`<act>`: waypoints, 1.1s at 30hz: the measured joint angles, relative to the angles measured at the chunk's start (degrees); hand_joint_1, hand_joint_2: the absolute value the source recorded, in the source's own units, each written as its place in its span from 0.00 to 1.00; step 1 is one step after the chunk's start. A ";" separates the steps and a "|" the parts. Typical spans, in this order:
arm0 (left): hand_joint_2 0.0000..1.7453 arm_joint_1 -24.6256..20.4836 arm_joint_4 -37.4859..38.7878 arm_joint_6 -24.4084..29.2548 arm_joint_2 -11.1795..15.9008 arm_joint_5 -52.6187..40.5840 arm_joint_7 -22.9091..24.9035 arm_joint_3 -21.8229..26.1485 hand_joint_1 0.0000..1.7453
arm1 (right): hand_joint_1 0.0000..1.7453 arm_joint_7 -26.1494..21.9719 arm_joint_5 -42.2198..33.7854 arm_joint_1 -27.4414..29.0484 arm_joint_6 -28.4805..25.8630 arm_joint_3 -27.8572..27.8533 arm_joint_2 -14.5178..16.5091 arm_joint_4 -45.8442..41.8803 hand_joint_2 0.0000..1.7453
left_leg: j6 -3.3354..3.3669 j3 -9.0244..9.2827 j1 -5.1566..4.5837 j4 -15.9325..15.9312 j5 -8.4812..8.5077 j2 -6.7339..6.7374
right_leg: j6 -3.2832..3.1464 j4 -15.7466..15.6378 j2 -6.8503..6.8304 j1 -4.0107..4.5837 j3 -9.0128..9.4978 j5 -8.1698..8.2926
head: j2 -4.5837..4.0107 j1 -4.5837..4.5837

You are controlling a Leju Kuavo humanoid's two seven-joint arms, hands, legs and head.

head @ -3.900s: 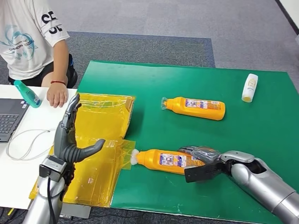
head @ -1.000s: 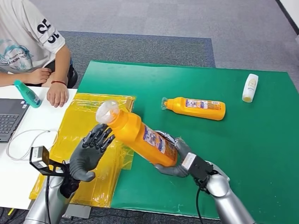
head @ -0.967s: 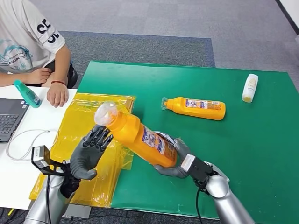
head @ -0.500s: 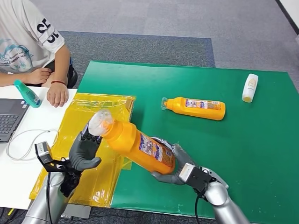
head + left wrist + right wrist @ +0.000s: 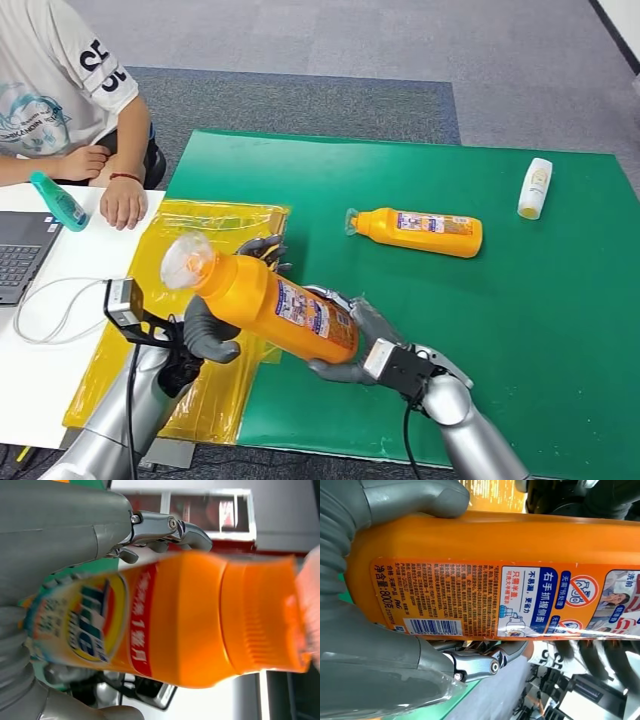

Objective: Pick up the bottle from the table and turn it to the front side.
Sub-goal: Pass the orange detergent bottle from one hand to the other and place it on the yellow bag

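A green mat (image 5: 490,290) is laid over the desk, w/ a yellow plastic sheet (image 5: 219,225) spread at its left edge, overlapping onto a white desk surface (image 5: 53,330). A 2nd orange bottle (image 5: 416,231) is seen lying on its side mid-mat, cap end pointing left. A small white bottle (image 5: 534,187) lies near the mat's far right corner, well apart from the orange one. On the white surface: a laptop corner (image 5: 19,255), a looped white cable (image 5: 56,305) and a teal bottle (image 5: 59,201). A person in a white T-shirt (image 5: 53,80) is seated at far left, one hand (image 5: 122,203) resting on the desk just beside the teal bottle. Grey carpet (image 5: 340,50) is seen beyond.
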 joint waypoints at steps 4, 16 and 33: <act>1.00 -1.64 0.43 0.42 0.14 2.12 1.16 -3.19 0.00 | 1.00 -0.22 -0.30 -0.99 -0.16 0.64 0.44 1.15 1.00 | 0.00 0.00 0.00 0.00 0.00 0.00 | 0.00 0.00 0.00 0.00 -0.01 0.00 | -0.01 -0.01; 1.00 -3.40 1.42 3.21 0.98 4.39 3.48 -6.54 0.00 | 1.00 -0.32 2.79 -1.66 -3.57 1.20 0.86 2.64 1.00 | 0.00 -0.02 0.00 0.00 0.00 0.00 | 0.00 0.00 0.00 0.00 -0.02 -0.01 | -0.01 -0.01; 1.00 -3.26 1.58 8.21 3.27 1.64 5.52 -8.79 0.00 | 1.00 3.26 20.38 0.30 -16.26 2.49 1.88 1.19 1.00 | 0.00 -0.03 0.00 0.00 -0.01 0.00 | -0.01 0.01 0.00 0.00 -0.02 -0.02 | -0.02 -0.01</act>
